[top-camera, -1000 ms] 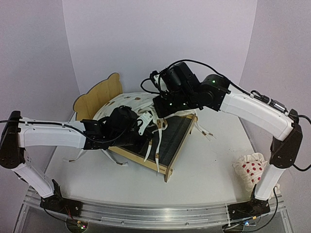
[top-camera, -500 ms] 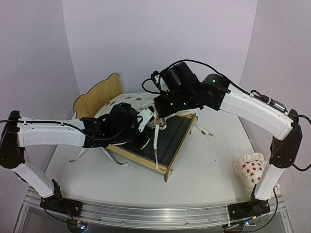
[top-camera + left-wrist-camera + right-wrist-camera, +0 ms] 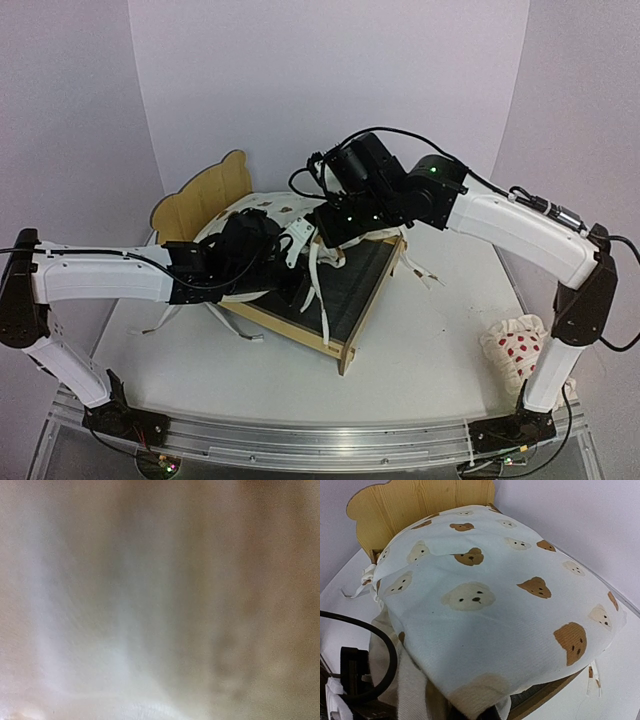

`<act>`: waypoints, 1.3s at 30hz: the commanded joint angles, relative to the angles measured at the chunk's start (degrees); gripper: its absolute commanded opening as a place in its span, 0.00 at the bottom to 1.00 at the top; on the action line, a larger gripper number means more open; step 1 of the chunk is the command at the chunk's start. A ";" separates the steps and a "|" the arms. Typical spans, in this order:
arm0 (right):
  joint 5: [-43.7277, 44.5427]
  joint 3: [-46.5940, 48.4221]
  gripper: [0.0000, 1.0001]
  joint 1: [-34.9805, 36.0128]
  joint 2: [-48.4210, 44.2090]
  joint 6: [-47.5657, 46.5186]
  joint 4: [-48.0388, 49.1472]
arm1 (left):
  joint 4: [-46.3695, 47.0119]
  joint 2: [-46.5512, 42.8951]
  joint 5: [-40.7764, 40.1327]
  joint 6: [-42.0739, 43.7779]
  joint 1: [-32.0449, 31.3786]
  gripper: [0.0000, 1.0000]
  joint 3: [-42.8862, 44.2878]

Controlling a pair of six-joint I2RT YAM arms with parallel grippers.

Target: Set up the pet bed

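The pet bed sits mid-table, its bear-ear headboard at the back left and its dark grey felt base bare at the foot end. The cream bear-print cushion lies bunched over the head end. My left gripper and right gripper meet over the bed's middle, each shut on the cushion's lifted edge, ties dangling below. In the right wrist view the cushion fills the frame with the headboard behind, and fabric covers my right gripper. The left wrist view shows only blurred cream cushion fabric.
A small white red-dotted pillow lies by the right arm's base. Loose ties trail onto the table right of the bed and at its left. Lilac walls close in the back and sides.
The left gripper has shifted slightly up, drawing the cushion's edge with it. The hanging ties swung along.
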 commanded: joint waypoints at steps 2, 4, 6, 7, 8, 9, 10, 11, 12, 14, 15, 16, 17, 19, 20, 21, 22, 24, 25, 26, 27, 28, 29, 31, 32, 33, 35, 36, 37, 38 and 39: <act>-2.67 1.05 0.00 0.83 0.99 0.70 1.38 | -2.04 -4.07 2.67 -4.29 -0.24 0.00 3.37; -2.80 0.81 0.00 0.82 0.91 0.99 1.38 | -2.90 -4.46 2.83 -5.16 -0.24 0.00 3.00; -3.02 0.45 0.00 0.81 0.96 1.36 1.38 | -2.40 -4.86 2.76 -5.76 -0.23 0.00 1.67; -3.14 0.25 0.00 0.81 1.02 1.53 1.38 | -1.73 -4.95 2.71 -5.86 -0.23 0.00 0.78; -3.26 0.10 0.00 0.86 1.08 1.71 1.41 | -0.81 -4.98 2.62 -6.00 -0.22 0.00 -0.24; -3.34 -0.04 0.00 0.87 1.14 1.87 1.45 | 0.23 -4.94 2.57 -6.13 -0.22 0.00 -1.19; -3.39 -0.16 0.00 0.89 1.26 2.01 1.41 | 1.36 -4.77 2.61 -6.23 -0.20 0.00 -2.00; -3.42 -0.26 0.00 0.88 1.32 2.14 1.40 | 2.41 -4.54 2.62 -6.37 -0.20 0.00 -2.79; -3.42 -0.37 0.00 0.85 1.31 2.27 1.43 | 3.66 -4.25 2.56 -6.49 -0.23 0.00 -3.50; -3.47 -0.64 0.00 0.88 1.19 2.56 1.47 | 4.96 -3.24 2.53 -6.71 -0.23 0.00 -3.71; -3.49 -0.88 0.00 0.87 1.09 2.67 1.47 | 4.60 -2.71 2.55 -6.94 -0.19 0.00 -3.47; -3.45 -1.21 0.00 0.87 0.90 2.79 1.47 | 4.31 -2.37 2.66 -7.27 -0.21 0.00 -3.27; -3.36 -1.51 0.00 0.86 0.67 2.90 1.47 | 4.15 -2.18 2.75 -7.60 -0.21 0.00 -3.30; -3.10 -2.24 0.00 0.83 0.23 3.14 1.48 | 4.22 -2.18 2.90 -8.56 -0.23 0.00 -4.04; -2.99 -2.68 0.00 0.85 0.09 3.21 1.53 | 4.12 -2.22 2.94 -9.11 -0.26 0.00 -4.37; -2.84 -3.09 0.00 0.83 -0.06 3.30 1.56 | 4.07 -2.30 2.95 -9.58 -0.26 0.00 -4.80; -2.78 -3.44 0.00 0.88 -0.14 3.40 1.62 | 4.14 -2.29 2.83 -10.11 -0.19 0.00 -5.34; -2.79 -4.07 0.00 0.87 -0.24 3.62 1.70 | 4.92 -2.16 2.77 -10.81 -0.24 0.00 -6.74; -2.74 -4.34 0.00 0.86 -0.26 3.70 1.75 | 5.58 -1.99 2.81 -11.14 -0.23 0.00 -7.54; -2.68 -4.65 0.00 0.83 -0.32 3.78 1.80 | 6.05 -1.75 2.80 -11.48 -0.22 0.00 -8.43; -2.63 -4.92 0.00 0.80 -0.33 3.83 1.83 | 6.46 -1.62 2.76 -11.81 -0.23 0.00 -8.86; -2.54 -5.15 0.00 0.88 -0.37 3.87 1.91 | 6.69 -1.31 2.75 -12.01 -0.25 0.00 -9.32; -2.42 -5.30 0.00 0.80 -0.41 3.87 1.98 | 6.96 -1.00 2.61 -12.25 -0.25 0.00 -9.64; -2.22 -5.56 0.00 0.85 -0.48 3.87 2.10 | 7.86 -0.52 2.24 -12.66 -0.22 0.00 -10.31; -2.07 -5.67 0.00 0.86 -0.51 3.87 2.16 | 8.04 -0.08 1.76 -12.76 -0.22 0.00 -10.55; -1.99 -5.78 0.00 0.87 -0.57 3.87 2.24 | 8.27 0.52 1.30 -12.93 -0.21 0.00 -10.66; -1.71 -5.99 0.00 0.84 -0.69 3.87 2.35 | 8.05 1.73 0.49 -13.32 -0.26 0.00 -10.37; -1.57 -6.14 0.00 0.82 -0.68 3.85 2.41 | 7.87 2.41 0.29 -13.62 -0.25 0.00 -10.22; -1.41 -6.26 0.00 0.81 -0.67 3.86 2.43 | 7.78 2.95 0.14 -13.96 -0.22 0.00 -10.12; -1.28 -6.35 0.00 0.86 -0.67 3.81 2.47 | 7.64 3.35 0.10 -14.32 -0.20 0.00 -10.03; -1.11 -6.47 0.00 0.83 -0.67 3.79 2.51 | 7.50 3.74 -0.05 -14.67 -0.22 0.00 -9.99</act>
